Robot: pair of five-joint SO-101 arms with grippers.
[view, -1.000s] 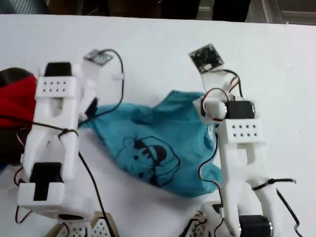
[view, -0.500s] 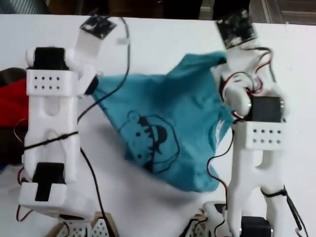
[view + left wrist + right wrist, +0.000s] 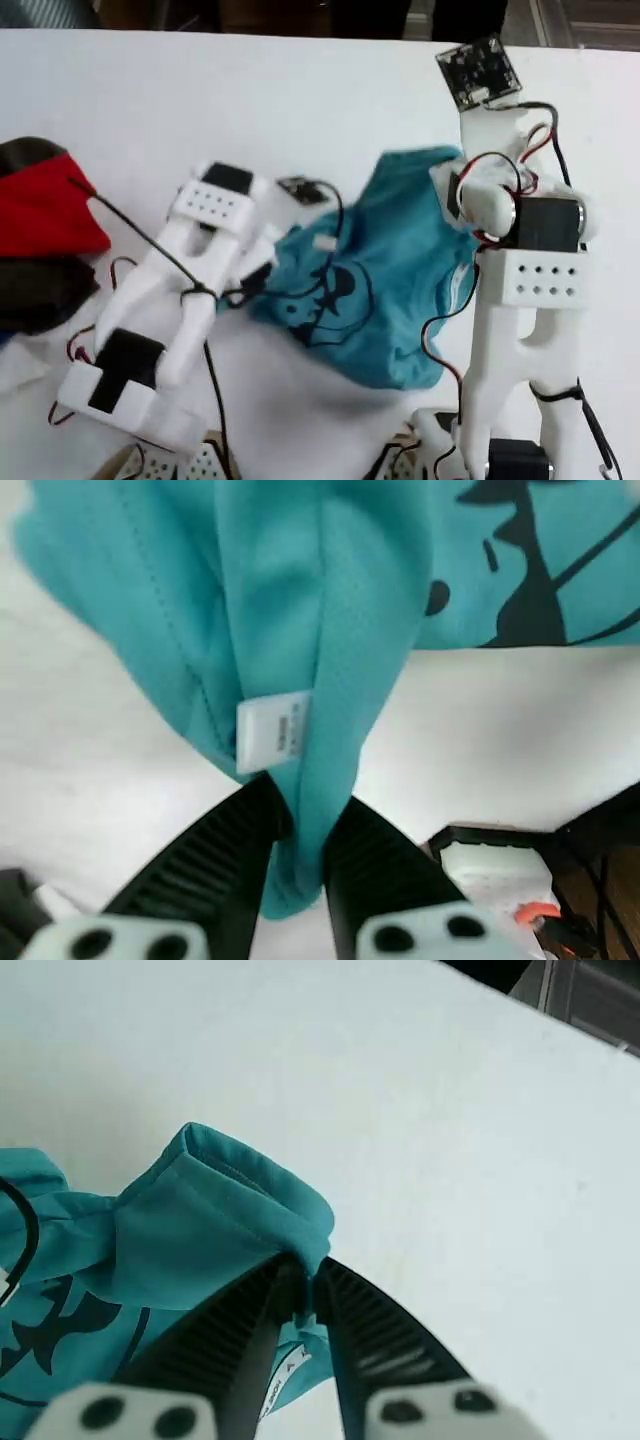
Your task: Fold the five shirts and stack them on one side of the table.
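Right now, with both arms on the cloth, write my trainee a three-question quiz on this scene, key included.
1. True or false: the left gripper and the right gripper are each shut on the teal shirt.
2. Which item lies on the table on the far side of the left arm from the right arm? A. a red garment B. a yellow towel C. a green sock
3. Fill in: the cartoon print on the teal shirt is ___.
Key: 1 true; 2 A; 3 black.
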